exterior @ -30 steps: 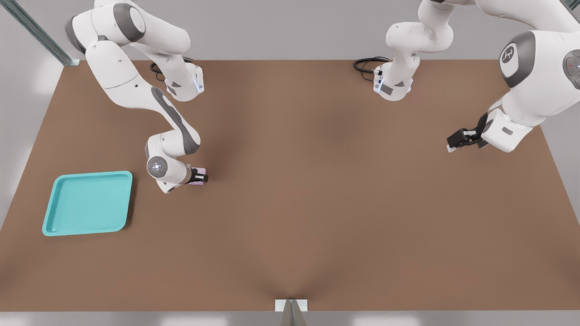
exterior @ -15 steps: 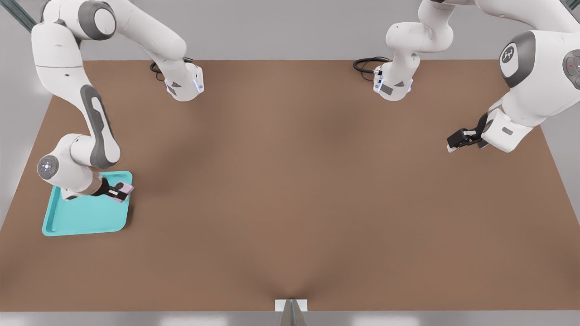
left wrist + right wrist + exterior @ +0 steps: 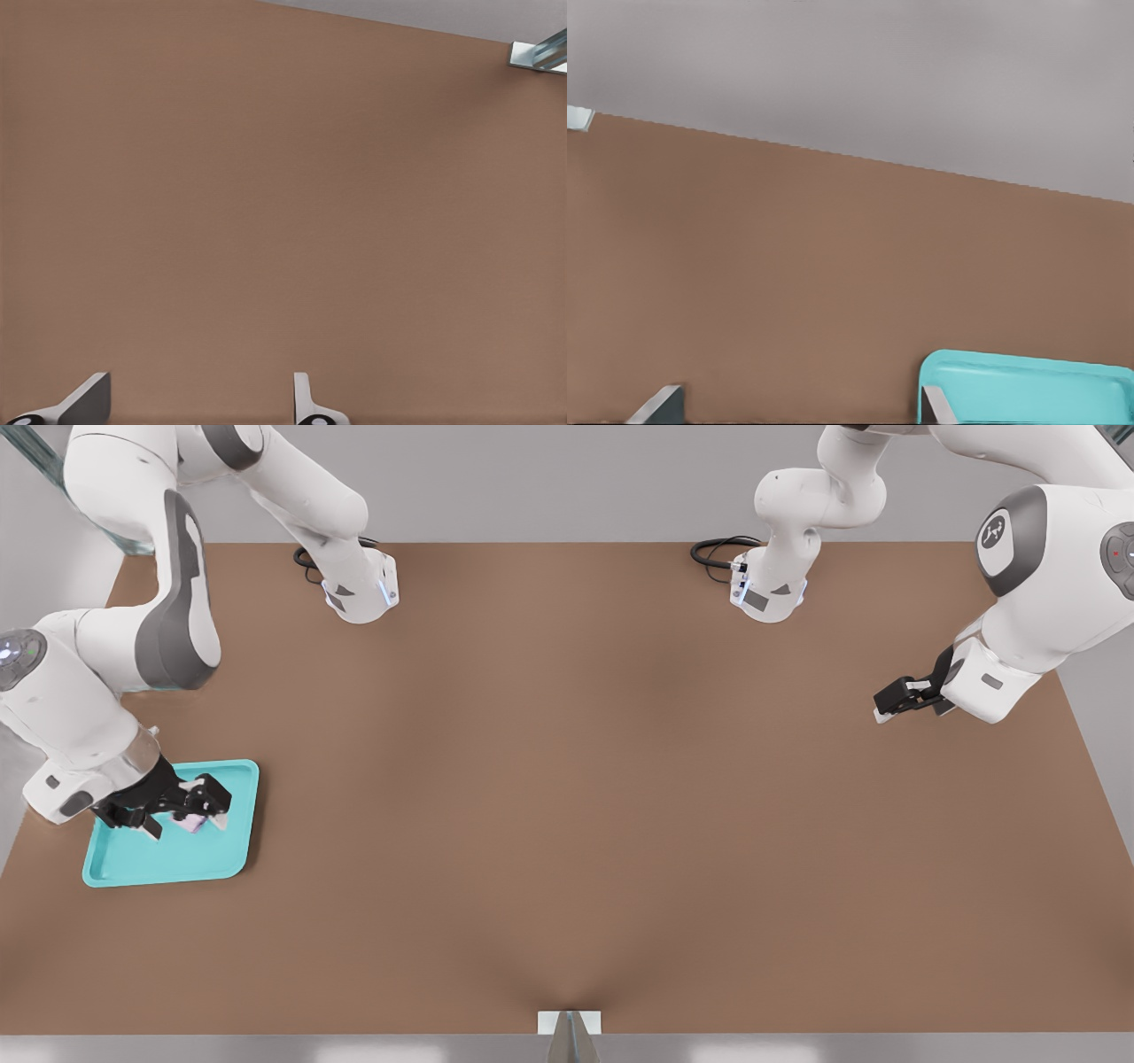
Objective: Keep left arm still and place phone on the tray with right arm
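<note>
Turquoise tray = landmark, low rim, lies on brown table. Phone pale pink-lilac, lying on tray floor near its middle, mostly hidden. Right arm reaches over tray; gripper just above phone, fingers spread wide, nothing held. Judgement: phone small, rigid, light, smooth shell likely slippery; pinch across narrow side edges, not lens face.

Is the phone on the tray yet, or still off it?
On it: the phone lies inside the tray, with the open gripper right above it.
</note>
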### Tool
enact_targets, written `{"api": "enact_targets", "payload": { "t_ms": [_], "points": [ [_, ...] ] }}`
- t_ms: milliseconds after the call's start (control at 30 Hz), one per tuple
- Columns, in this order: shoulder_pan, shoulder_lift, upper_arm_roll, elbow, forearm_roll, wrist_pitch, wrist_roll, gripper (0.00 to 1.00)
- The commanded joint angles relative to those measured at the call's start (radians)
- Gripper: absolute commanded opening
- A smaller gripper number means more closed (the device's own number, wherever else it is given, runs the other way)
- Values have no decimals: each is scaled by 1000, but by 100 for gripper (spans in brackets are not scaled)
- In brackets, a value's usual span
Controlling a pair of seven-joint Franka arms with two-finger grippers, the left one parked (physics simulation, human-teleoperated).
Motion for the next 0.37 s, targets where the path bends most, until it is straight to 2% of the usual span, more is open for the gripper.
{"api": "enact_targets", "payload": {
  "t_ms": [0, 33, 100, 167, 233, 333],
  "points": [
    [296, -116, -358, -5, 135, -321, 116, 100],
    [371, -204, -479, -89, 186, -326, 67, 100],
    [386, -268, -478, -200, 176, -294, 71, 100],
    [477, -313, -550, -273, 174, -268, 68, 100],
    [526, -334, -587, -281, 173, -268, 68, 100],
    [526, -347, -579, -301, 173, -252, 65, 100]
  ]
}}
